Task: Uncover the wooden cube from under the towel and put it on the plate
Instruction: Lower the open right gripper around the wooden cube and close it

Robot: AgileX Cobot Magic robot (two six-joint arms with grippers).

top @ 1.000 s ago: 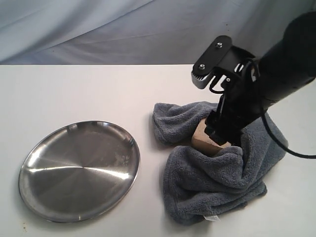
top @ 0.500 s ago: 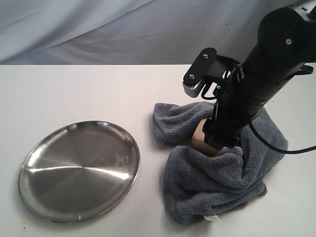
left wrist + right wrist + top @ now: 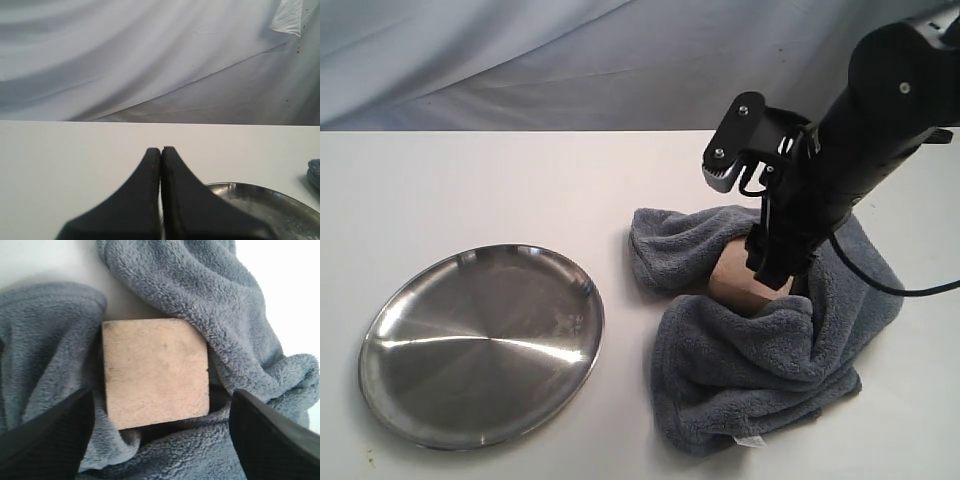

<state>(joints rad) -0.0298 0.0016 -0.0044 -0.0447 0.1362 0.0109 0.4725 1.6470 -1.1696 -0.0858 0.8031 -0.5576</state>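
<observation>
Wooden cube [image 3: 155,372] sits in a hollow near the middle of the towel [image 3: 750,380], top face bare. In my right wrist view that face is a clean square: pale beige, faint speckled grain, crisp edges, one side face in shadow. Fleece folds crowd it on three sides. On the fourth, a patch of white table [image 3: 520,180] shows just past it. In the exterior view I see much of the top face and part of a side face peeking out between the folds.

Towel: dark grey, fluffy, bunched into thick rolls, with a small white tag on the edge nearest the exterior camera.

Right gripper [image 3: 161,400] hangs directly over the cube, fingers spread wide, one on each side of the block above the fleece. I cannot tell whether the tips touch the towel.

Left gripper [image 3: 160,156]: fingers pressed together, nothing between them, well apart from the towel.

Plate [image 3: 480,345]: round, shiny steel, raised rim, lying near the towel with a strip of table between them.
</observation>
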